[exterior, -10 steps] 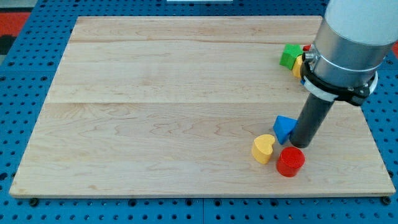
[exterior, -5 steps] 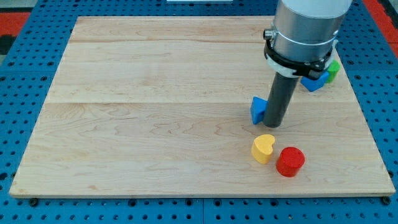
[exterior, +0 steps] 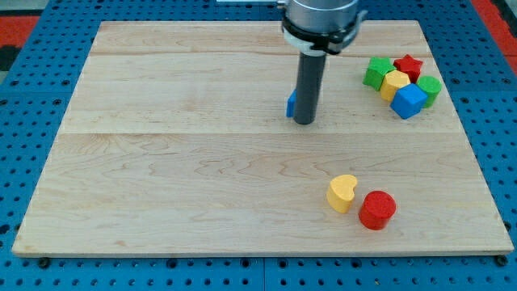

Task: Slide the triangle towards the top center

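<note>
The blue triangle (exterior: 291, 105) sits on the wooden board (exterior: 178, 162), a little right of centre in the upper half. Most of it is hidden behind the rod. My tip (exterior: 304, 121) rests on the board touching the triangle's right side, just below and to the right of it.
A yellow heart (exterior: 342, 193) and a red cylinder (exterior: 377, 209) lie at the lower right. A cluster at the upper right holds a green block (exterior: 375, 72), a red star (exterior: 409, 65), a yellow block (exterior: 395, 83), a blue cube (exterior: 409, 101) and another green block (exterior: 429, 86).
My tip has moved up and to the left across the board, pushing the blue triangle from beside the yellow heart up towards the top centre.
</note>
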